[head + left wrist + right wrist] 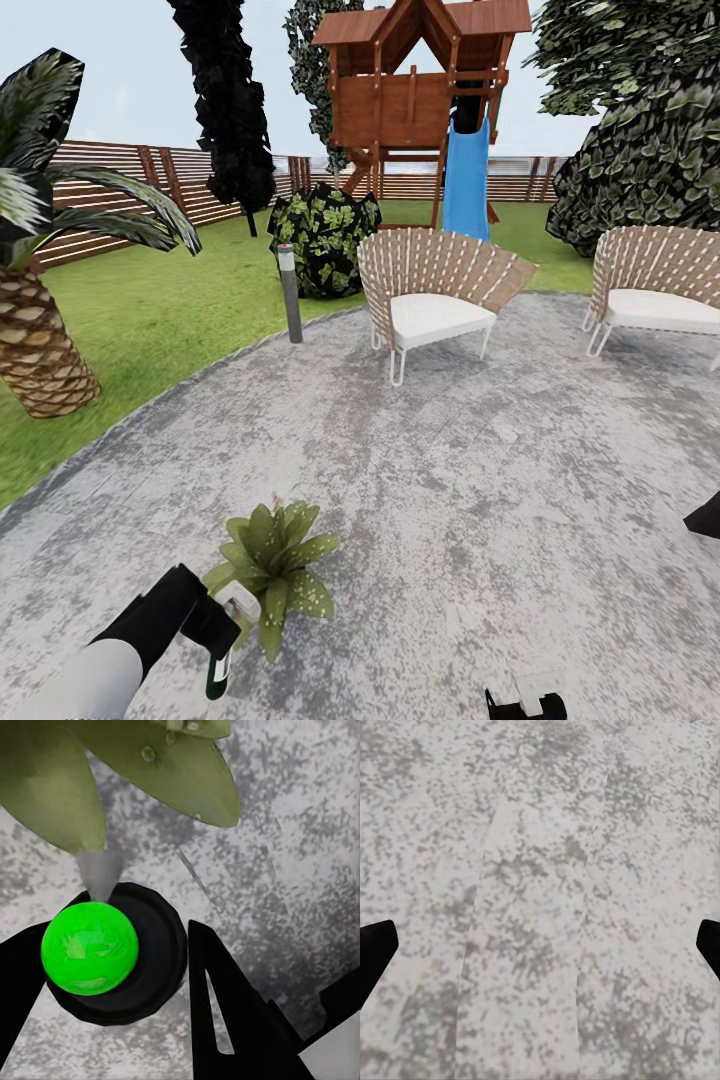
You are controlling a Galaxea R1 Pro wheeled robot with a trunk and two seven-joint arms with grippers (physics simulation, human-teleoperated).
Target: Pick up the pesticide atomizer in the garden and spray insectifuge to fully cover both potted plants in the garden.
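Beside the potted plant (272, 560), on the grey stone paving (480, 470), the left gripper (222, 622) is clenched on the pesticide atomizer (222, 660), its fingers (232, 1020) flanking the bottle's dark body. The left wrist view looks down onto a bright green cap (90, 947), with a pale mist cone rising towards the leaves (157, 765) — droplets already bead on one of them. Spraying appears under way on this rosette. To do it well, judged from these views: keep the nozzle aimed at the crown, sweep slowly over every leaf (outer tips included), and hold the grip firm. The right gripper (540, 945) hangs released over bare paving, well apart from the plant.
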